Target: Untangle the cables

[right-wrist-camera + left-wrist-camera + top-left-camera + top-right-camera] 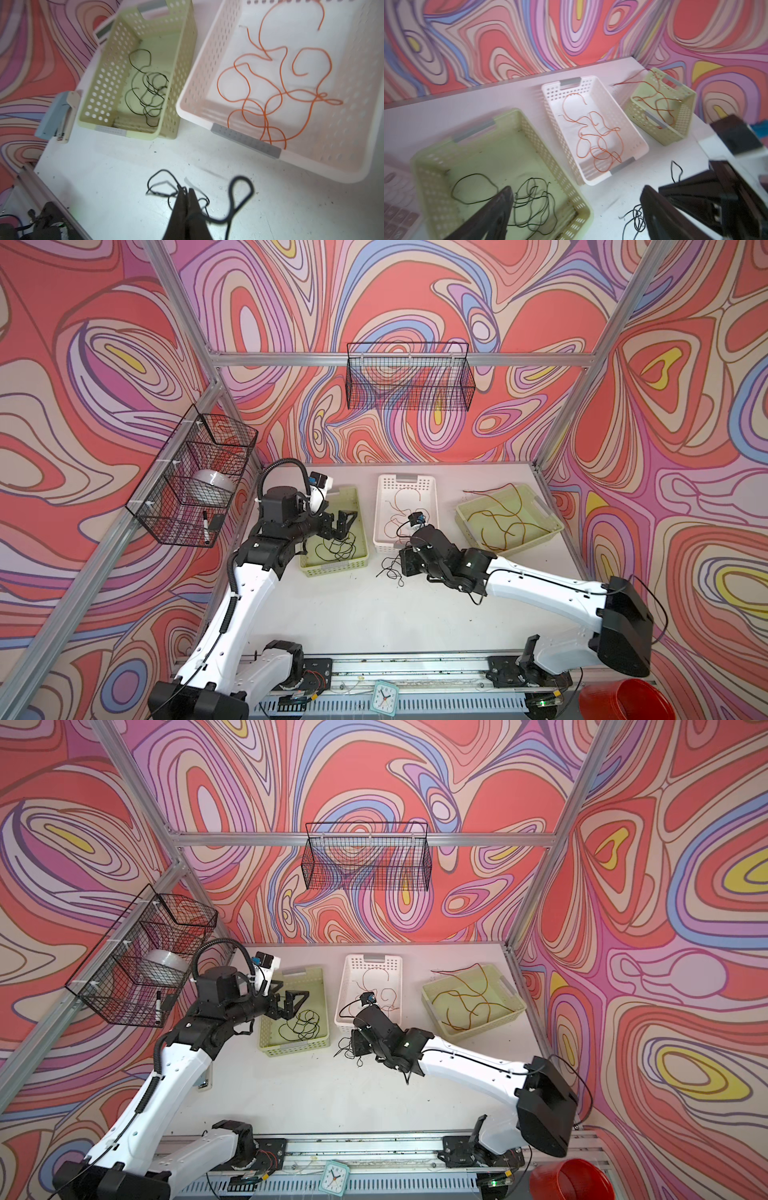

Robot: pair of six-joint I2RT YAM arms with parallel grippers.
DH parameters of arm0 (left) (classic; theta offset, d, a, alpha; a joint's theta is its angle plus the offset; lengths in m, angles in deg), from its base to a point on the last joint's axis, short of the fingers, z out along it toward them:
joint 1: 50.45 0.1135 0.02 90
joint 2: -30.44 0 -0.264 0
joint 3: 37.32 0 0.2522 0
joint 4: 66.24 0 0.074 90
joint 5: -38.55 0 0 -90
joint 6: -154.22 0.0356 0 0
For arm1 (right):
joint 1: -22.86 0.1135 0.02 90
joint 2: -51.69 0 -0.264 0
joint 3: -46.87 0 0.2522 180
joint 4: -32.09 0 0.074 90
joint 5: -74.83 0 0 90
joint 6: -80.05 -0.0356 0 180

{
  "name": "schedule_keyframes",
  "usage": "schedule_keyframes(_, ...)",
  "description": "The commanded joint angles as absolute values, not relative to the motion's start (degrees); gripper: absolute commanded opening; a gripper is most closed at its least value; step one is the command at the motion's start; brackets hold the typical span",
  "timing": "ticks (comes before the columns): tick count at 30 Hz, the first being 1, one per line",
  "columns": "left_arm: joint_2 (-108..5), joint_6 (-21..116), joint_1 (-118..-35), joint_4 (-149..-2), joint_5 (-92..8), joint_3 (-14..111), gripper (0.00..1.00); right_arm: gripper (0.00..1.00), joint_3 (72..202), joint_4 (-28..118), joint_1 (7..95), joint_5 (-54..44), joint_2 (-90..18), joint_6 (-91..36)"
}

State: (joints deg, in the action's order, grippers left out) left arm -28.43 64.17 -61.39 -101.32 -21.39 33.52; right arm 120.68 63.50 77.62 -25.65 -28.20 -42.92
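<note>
Black cable tangle [636,218] hanging over the bare table [374,614], just in front of the white basket [384,545] that holds the orange cables [600,149]. My right fingers [188,194] are pressed together, pinching one strand. My left fingers [341,526] hang spread over the left green basket [332,570], above its loose black cables [334,549]. Red-brown cables [498,526] lie in the right green basket [478,537]. A stapler [56,118] lies beside the left green basket.

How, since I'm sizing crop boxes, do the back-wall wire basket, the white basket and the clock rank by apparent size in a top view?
1. Back-wall wire basket; it hangs higher, likely nearer the camera, which may flatter it.
2. White basket.
3. Clock.
</note>
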Motion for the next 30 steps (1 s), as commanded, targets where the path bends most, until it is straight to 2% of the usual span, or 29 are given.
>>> schedule_keyframes(1, -24.6, 67.9, -65.6, -99.8, -12.8, 30.5, 0.94, 0.00, 124.1, 61.0, 77.5, -25.9, -27.7, -38.1)
schedule_keyframes(8, -19.5, 61.2, -69.3, -90.8, -12.0, 24.0, 0.92, 0.00, 128.7, 53.4, 77.5, -16.1, -29.7, -30.6)
schedule_keyframes(13, -20.1, 58.2, -69.4, -88.8, -20.5, 24.1, 0.93, 0.00, 131.0, 53.1, 77.4, -9.2, -31.1, -24.0)
schedule_keyframes(17, -21.0, 60.2, -69.4, -88.8, -21.6, 24.0, 0.90, 0.00, 134.1, 55.0, 77.4, -7.5, -32.8, -21.4)
schedule_keyframes(21, -21.2, 62.3, -69.4, -91.9, -18.4, 24.3, 0.70, 0.00, 136.2, 55.9, 77.1, -9.0, -33.8, -21.2)
schedule_keyframes(26, -18.4, 64.3, -69.4, -92.1, -19.7, 21.8, 0.61, 0.00, 137.1, 54.2, 76.8, -5.6, -34.8, -23.5)
schedule_keyframes(28, -18.3, 64.8, -69.4, -91.6, -20.2, 21.6, 0.52, 0.00, 137.1, 53.6, 76.7, -5.1, -35.0, -24.3)
schedule_keyframes(30, -19.1, 65.8, -69.4, -92.0, -20.9, 21.9, 0.54, 0.00, 137.2, 53.6, 76.6, -5.1, -35.2, -24.3)
